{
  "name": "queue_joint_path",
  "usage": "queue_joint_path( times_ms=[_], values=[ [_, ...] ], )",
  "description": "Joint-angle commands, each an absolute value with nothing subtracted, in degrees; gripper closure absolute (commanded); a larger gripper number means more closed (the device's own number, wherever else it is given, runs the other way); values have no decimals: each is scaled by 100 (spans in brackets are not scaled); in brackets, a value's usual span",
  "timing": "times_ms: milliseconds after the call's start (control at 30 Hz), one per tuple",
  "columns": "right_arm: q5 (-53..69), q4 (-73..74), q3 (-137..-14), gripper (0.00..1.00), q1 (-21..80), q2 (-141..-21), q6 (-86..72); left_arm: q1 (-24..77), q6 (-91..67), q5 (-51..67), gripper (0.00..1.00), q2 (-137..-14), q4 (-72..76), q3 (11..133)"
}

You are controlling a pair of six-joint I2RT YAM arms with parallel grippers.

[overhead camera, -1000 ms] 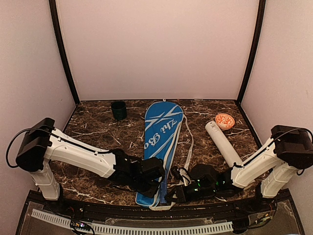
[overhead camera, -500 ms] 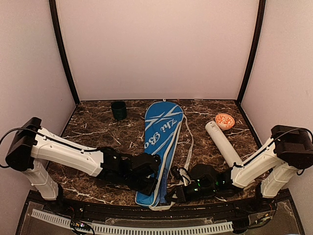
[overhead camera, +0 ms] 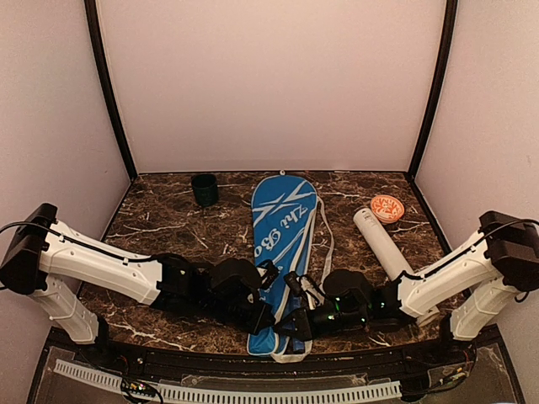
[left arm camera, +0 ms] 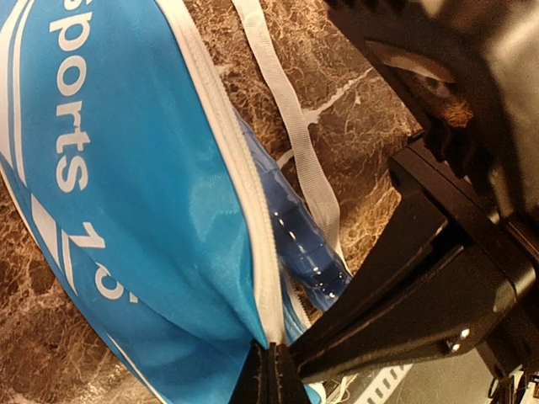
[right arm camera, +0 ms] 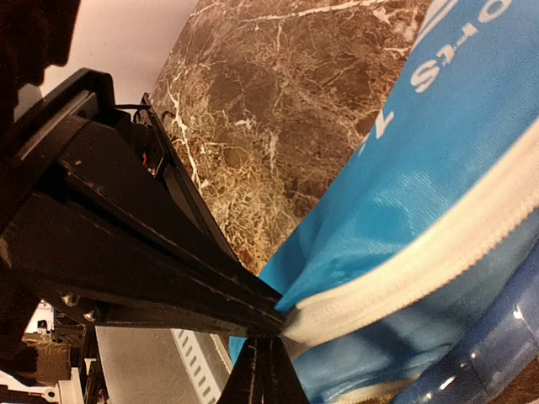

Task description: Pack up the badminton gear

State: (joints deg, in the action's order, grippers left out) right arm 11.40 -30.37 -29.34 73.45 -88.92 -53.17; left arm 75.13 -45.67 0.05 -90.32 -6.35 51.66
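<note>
The blue racket bag with white lettering lies lengthwise mid-table. Both grippers meet at its near end. My left gripper is shut on the bag's white zipper edge, as the left wrist view shows. My right gripper is shut on the same edge, seen in the right wrist view. A glossy blue racket handle shows inside the opening. The long white tube lies to the right. No shuttlecocks are in view.
A small dark cup stands at the back left. An orange round lid lies by the tube's far end. The bag's white strap trails along its right side. Walls close the table's left, right and back.
My left arm swung its shoulder left and its gripper reached right. My right gripper moved left to meet it. The bag's near end shifted a little right.
</note>
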Motion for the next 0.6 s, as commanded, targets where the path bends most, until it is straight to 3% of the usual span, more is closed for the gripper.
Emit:
queue_joint_path(
  times_ms=[0, 167, 400, 567],
  values=[
    [1086, -3084, -3216, 97, 7310, -9079, -5053, 7512, -4524, 142, 100, -8829, -181, 5073],
    [1192, -2864, -2956, 90, 7315, -8650, -5125, 7416, -4597, 88, 100, -8807, -299, 4975],
    [755, -2121, -2103, 67, 7305, -7431, -5767, 7371, -4630, 185, 100, -8962, -128, 4917],
    [1124, -2530, -1850, 62, 7182, -7755, -6024, 7370, -4628, 220, 100, -9011, -49, 4922]
  ],
)
